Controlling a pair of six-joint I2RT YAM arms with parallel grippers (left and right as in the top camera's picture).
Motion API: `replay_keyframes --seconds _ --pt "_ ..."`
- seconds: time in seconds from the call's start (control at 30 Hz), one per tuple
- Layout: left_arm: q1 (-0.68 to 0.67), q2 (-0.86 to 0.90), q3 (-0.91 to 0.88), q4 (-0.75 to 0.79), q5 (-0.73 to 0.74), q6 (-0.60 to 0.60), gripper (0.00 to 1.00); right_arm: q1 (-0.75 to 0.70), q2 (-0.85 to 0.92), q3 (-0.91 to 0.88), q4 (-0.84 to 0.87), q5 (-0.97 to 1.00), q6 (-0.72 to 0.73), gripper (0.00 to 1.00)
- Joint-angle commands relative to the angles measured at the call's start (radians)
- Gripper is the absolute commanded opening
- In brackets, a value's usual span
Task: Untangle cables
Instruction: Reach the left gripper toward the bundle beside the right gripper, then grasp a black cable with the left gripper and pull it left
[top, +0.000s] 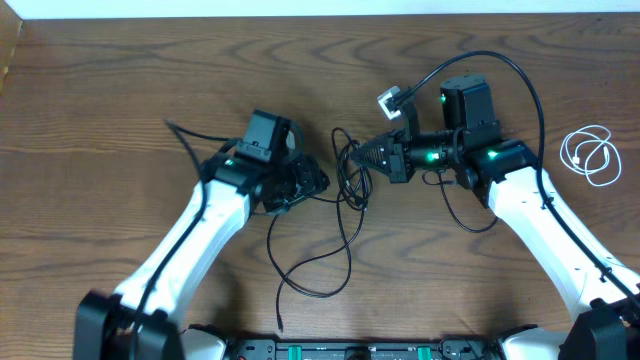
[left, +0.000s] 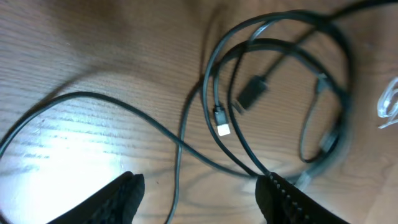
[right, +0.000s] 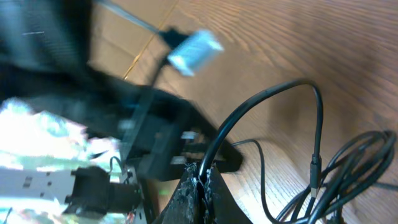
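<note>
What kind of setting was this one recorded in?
Likely a robot lab bench: wood-grain tabletop, two white-and-black robot arms at its edge, tangled thin black cables and a coiled white cable.

The flat wooden table (top: 120, 100) is mid-brown with darker, wavy grain bands, and looks paler and glare-washed in the left wrist view. The thin black cable (top: 347, 215) is matt black throughout, though one small plug end (left: 223, 129) shows a bright silver-white tip. At three o'clock in the overhead view, the short thin white cable (top: 590, 155) is plain white. The smooth robot arms (top: 200, 235) are glossy white with black joints, and small green lights (top: 430, 157) glow on the right one. The left gripper (left: 202, 183) and right gripper (right: 202, 177) are black. At twelve o'clock in the right wrist view sits the left gripper's pale blue-white wrist camera.
</note>
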Motion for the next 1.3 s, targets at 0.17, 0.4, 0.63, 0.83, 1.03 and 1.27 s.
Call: replay_keyframes --seconds 0.17,0.4,0.63,0.83,1.03,1.27 --pt "-0.003 0.18 0.005 0.112 0.248 0.081 0.68 -0.013 -0.017 0.003 0.005 -0.073 -0.071 0.01" --pt "-0.014 0.319 0.005 0.121 0.246 0.072 0.39 -0.021 -0.017 0.003 0.004 -0.072 -0.07 0.01" --pt "-0.034 0.396 0.004 0.086 0.238 0.149 0.08 -0.094 -0.017 0.003 -0.054 -0.064 -0.07 0.01" --pt "-0.034 0.397 0.004 0.034 0.085 0.15 0.08 -0.19 -0.017 0.003 -0.141 0.026 -0.033 0.01" --pt "-0.034 0.397 0.004 -0.018 -0.021 0.15 0.08 -0.255 -0.017 0.003 -0.252 0.359 0.132 0.01" --pt "-0.009 0.397 0.004 -0.052 -0.076 0.149 0.07 -0.278 -0.017 0.003 -0.334 0.651 0.309 0.01"
